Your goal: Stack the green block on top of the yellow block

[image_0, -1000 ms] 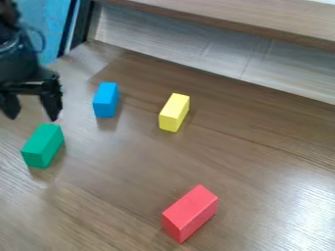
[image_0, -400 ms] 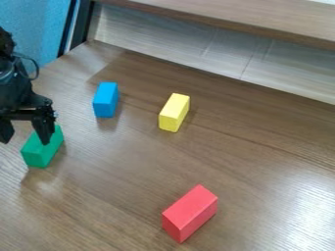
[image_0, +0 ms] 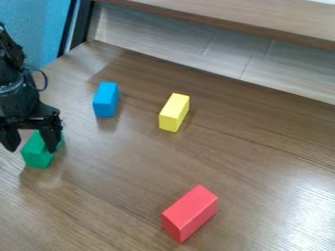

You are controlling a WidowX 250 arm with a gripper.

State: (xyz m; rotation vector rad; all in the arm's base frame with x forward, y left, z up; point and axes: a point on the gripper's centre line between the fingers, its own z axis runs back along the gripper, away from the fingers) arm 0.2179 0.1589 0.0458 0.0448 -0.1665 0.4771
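The gripper point(image_0: 31, 147) hangs at the left edge, its two fingers spread apart with one on either side of the upper part of the green block point(image_0: 36, 153). The right finger covers part of that block; whether it touches cannot be told. A blue block point(image_0: 105, 100) stands up and to the right of the gripper. Further right is a yellow block point(image_0: 173, 112). A red block point(image_0: 190, 213) lies at the lower middle, well away from the arm.
The wooden table point(image_0: 262, 142) reaches under all the blocks. A raised wooden ledge point(image_0: 216, 18) with a pale panel point(image_0: 177, 46) below it runs along the back. A dark post point(image_0: 81, 24) stands at the upper left.
From above the green block, the gripper has come down and first left, then slightly right, so that it now overlaps the block. The blocks have not moved.
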